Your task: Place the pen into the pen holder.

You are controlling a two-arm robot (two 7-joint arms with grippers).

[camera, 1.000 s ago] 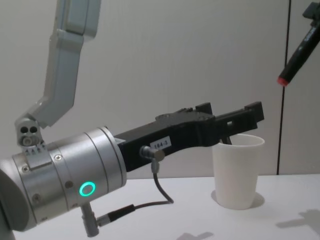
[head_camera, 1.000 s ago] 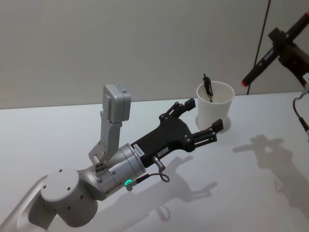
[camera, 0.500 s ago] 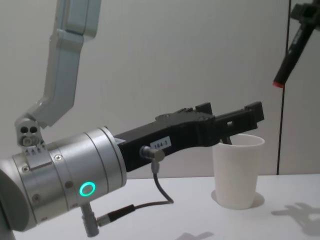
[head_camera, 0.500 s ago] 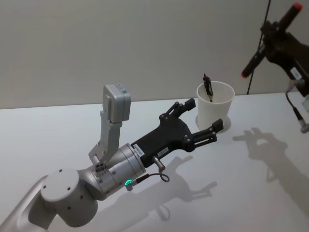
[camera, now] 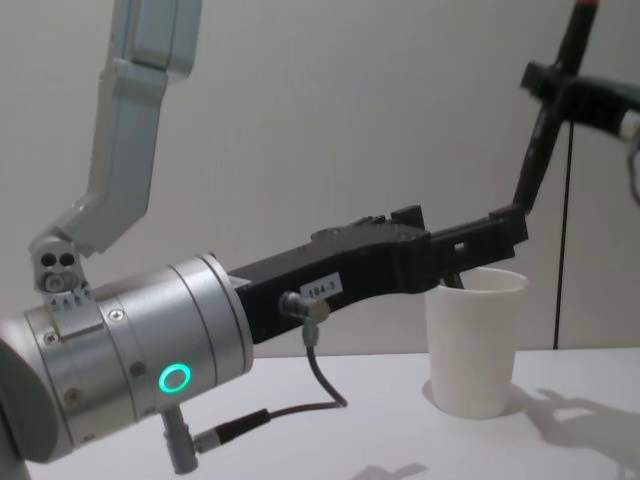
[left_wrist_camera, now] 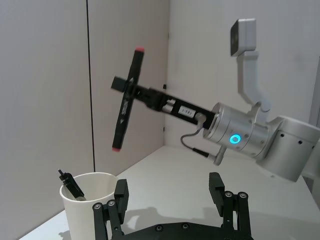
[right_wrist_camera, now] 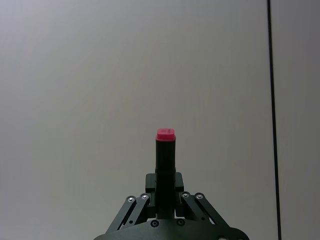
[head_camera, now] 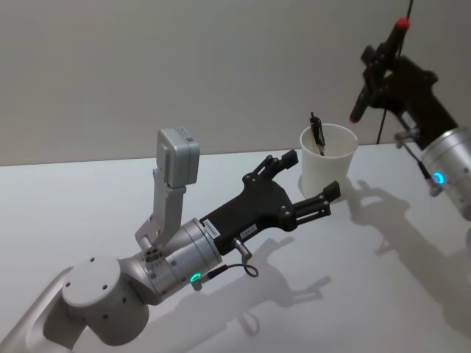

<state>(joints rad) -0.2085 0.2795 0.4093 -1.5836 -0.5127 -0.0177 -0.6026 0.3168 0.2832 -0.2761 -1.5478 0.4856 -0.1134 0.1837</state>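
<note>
Surface: white, carrying the pen holder.
Left claw: spread wide and empty, just beside the pen holder, unmoved since the earlier frame.
Right claw: clamped on the pen's middle, above and to the right of the pen holder; now nearer it than a second ago.
Pen holder: light paper, likely easy to tip; a dark pen already leaning inside.
Pen: red-capped, stiff, light; mid-barrel hold looks sound; now swung nearly upright.
</note>
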